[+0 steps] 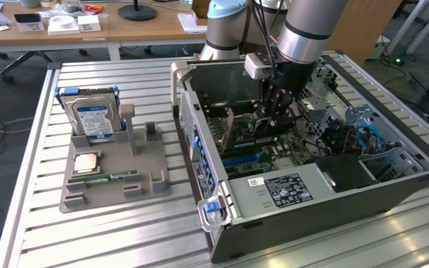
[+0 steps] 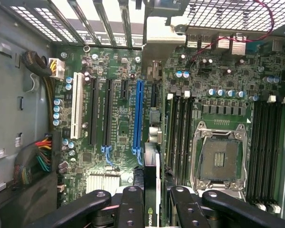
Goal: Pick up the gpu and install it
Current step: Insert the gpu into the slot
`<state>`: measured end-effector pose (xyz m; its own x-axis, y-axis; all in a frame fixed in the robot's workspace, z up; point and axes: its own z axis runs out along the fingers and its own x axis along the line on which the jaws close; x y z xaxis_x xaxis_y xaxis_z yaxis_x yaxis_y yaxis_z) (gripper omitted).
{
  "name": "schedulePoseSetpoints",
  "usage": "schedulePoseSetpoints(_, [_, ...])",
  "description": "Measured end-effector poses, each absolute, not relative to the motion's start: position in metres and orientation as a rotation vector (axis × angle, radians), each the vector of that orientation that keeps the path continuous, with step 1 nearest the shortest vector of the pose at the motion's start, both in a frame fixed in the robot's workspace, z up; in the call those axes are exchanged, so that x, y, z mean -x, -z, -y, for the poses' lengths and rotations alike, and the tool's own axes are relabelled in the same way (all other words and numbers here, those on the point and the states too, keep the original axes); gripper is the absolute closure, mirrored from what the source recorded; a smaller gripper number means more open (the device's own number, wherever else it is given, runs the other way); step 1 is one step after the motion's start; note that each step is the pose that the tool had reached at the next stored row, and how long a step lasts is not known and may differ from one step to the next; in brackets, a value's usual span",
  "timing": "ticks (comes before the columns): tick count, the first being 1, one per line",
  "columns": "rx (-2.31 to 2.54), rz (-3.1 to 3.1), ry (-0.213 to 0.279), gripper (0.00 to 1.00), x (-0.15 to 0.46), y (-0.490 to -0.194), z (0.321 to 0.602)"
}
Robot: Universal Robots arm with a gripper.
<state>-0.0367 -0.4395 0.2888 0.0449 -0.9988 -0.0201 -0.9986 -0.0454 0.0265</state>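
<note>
While pinching thin dark flat gpu card edge-on in black-fingered metal gripper, poised over green motherboard inside open grey computer case, near long blue slot: judged past pickup, apparently short of seating there.

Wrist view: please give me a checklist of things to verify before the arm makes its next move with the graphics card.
1. Graphics card held between the fingers: ok.
2. Blue slot free of other cards: ok.
3. Graphics card lined up over the blue slot: cannot tell; it looks slightly to one side of it.
4. Cable bundle away from the slots: ok.
5. Computer case open, with the board exposed: ok.
</note>
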Motion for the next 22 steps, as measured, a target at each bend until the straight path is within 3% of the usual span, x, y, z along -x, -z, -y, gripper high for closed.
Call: schedulePoseSetpoints(22, [-2.267, 2.167, 0.052, 0.74, 0.0377, -0.2845, 0.4463])
